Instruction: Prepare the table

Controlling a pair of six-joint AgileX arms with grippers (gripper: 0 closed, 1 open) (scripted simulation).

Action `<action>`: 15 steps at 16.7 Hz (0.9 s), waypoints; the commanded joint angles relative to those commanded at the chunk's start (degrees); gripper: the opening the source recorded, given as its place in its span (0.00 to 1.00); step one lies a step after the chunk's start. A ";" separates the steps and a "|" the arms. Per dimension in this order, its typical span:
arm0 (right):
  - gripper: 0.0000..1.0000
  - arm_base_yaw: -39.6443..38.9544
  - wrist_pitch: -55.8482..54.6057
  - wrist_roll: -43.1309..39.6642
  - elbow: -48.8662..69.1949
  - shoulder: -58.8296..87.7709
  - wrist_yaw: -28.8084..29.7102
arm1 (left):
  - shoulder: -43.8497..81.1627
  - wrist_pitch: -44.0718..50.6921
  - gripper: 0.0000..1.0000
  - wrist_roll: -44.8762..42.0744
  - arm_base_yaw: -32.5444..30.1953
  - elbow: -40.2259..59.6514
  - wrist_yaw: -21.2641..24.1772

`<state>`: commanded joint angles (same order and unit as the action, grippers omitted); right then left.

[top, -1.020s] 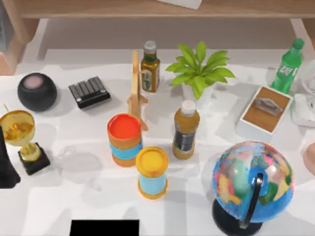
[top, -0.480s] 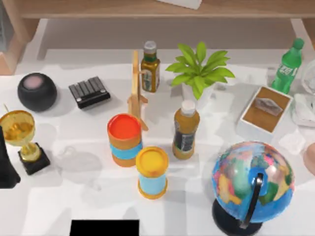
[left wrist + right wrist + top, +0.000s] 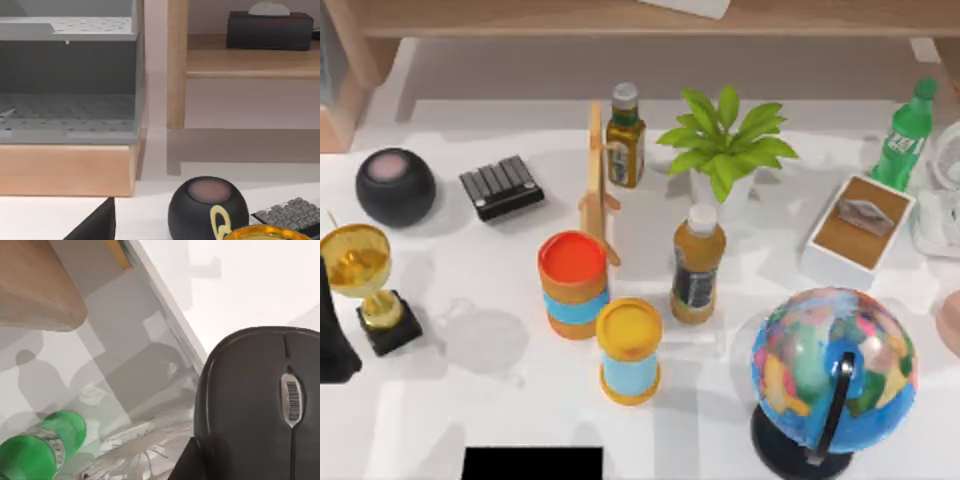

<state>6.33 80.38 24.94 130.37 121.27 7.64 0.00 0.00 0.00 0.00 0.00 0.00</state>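
Crowded white table under both arms. Left arm parked at left edge beside gold trophy. Black mouse right against right wrist, near green bottle: right arm nearer. Cannot tell either grip.

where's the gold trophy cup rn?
Top view: the gold trophy cup on a black base stands at the white table's left edge, just below the round black speaker.

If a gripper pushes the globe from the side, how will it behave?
The globe probably tips rather than slides: its big sphere sits high over a small dark base. The ball may also spin on its arc mount, so a push on it could slip off.
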 joint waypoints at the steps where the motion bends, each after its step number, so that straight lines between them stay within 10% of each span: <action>1: 0.00 -3.14 0.06 3.50 -0.72 -1.76 0.45 | 0.00 0.00 1.00 0.00 0.00 0.00 0.00; 15: 0.00 -59.02 -10.81 40.83 -15.76 -3.02 0.23 | 0.00 0.00 1.00 0.00 0.00 0.00 0.00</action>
<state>-52.70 69.57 65.77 114.61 118.25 7.87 0.00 0.00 0.00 0.00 0.00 0.00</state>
